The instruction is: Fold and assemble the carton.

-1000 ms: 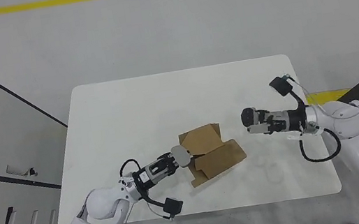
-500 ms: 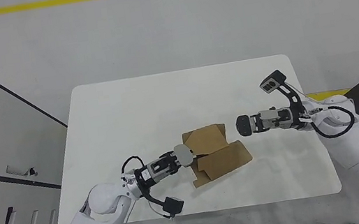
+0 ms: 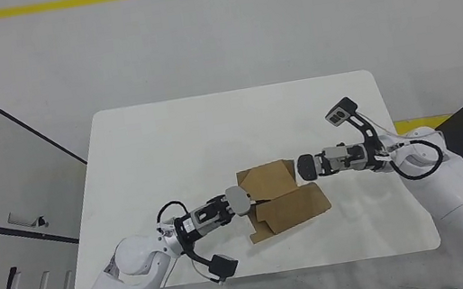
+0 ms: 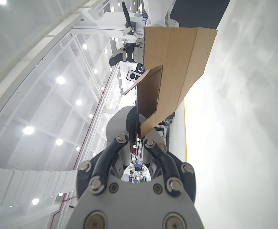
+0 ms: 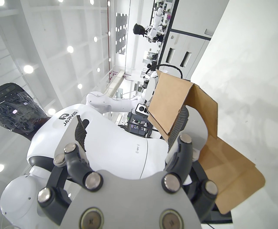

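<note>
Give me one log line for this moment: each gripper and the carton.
left gripper: shut on carton edge | right gripper: open, at carton's other side | carton: partly folded, held above table

Left claw (image 4: 137, 128) apparently clamped, right claw (image 5: 130, 128) spread

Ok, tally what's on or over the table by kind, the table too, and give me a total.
carton: 1
grippers: 2, the left gripper shut on the carton, the right gripper open beside it
table: 1
Total: 4
</note>
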